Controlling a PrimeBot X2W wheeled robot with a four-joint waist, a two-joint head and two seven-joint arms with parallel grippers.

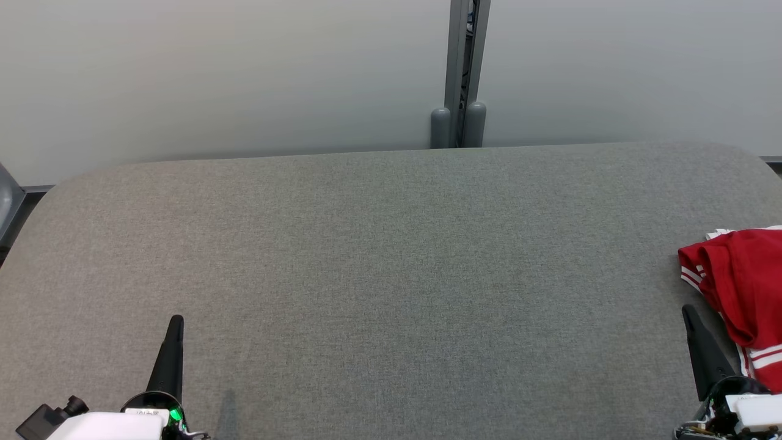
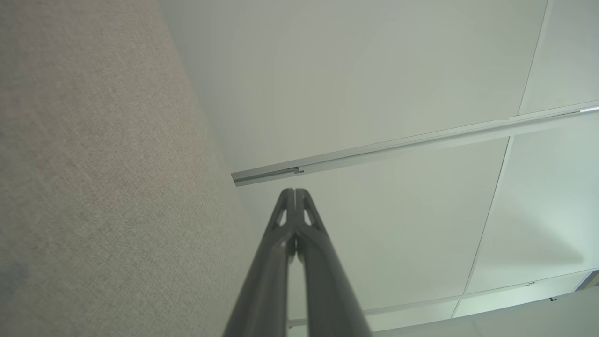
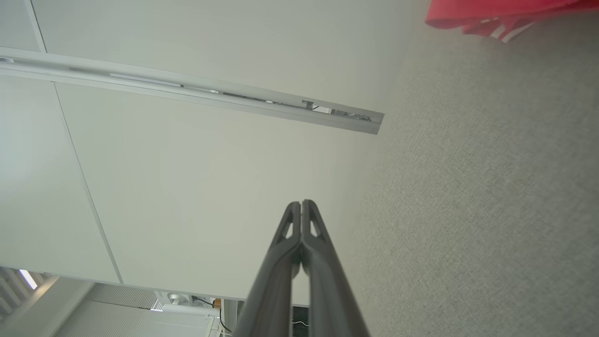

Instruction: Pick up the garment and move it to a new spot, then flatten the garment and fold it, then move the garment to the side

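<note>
My left gripper (image 1: 175, 322) rests at the lower left of the head view. Its two dark fingers are pressed together with nothing between them. My right gripper (image 1: 689, 313) rests at the lower right, also pressed together and empty. Each wrist view shows its own pair of fingers meeting at the tips.

The garment (image 1: 742, 287) is red with white stripes. It lies bunched at the right edge of the frame, which cuts part of it off, just beside my right gripper. The grey fabric table (image 1: 391, 275) spreads across the middle of the frame, with a pale wall (image 1: 244, 73) along the top.

I judge that this scene fits two stages. The garment may be a heap waiting to be carried to a new spot, or it may be already folded and set aside. The visible part looks rumpled rather than squared, but too much is out of frame for me to settle it.

As for handling, the cloth looks limp and layered. A pinch on the top fold would likely lift only that layer and drag the rest. A good hold would want the fingers spread wide beforehand and closed on a firm striped hem.
</note>
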